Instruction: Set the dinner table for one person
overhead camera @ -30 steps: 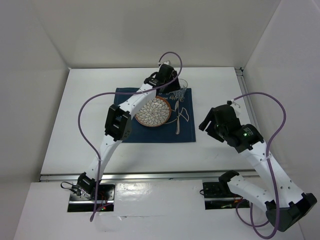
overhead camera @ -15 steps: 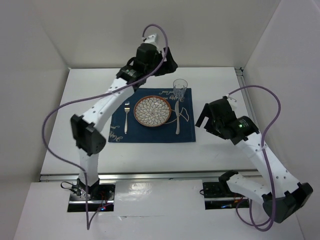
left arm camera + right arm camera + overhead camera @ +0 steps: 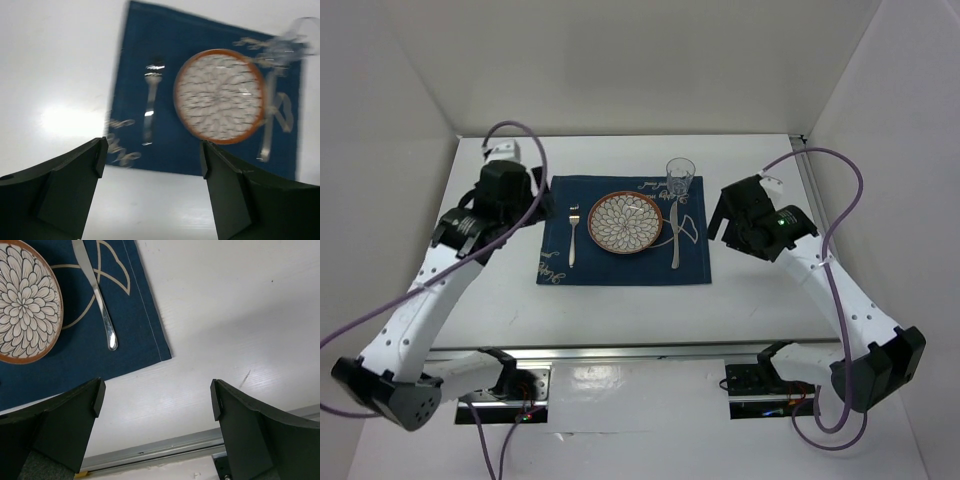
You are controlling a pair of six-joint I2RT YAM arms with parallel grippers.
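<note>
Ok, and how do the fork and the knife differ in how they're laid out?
The fork lies left of the plate, and the knife lies right of it. The fork ends in tines at its far end, the knife in a plain blade. The knife lies across the gold fish drawing; the fork lies clear of it. Both are shiny metal and lie flat on the placemat, handles toward the near edge.

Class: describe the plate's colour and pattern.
The plate is white with dark-outlined white petals and an orange-brown rim; right wrist view.

Plain white dinner table (image 3: 620, 310), matte, broad; carries one navy blue placemat (image 3: 695, 262) lying flat, roughly midway left to right, a little toward the far edge
</note>
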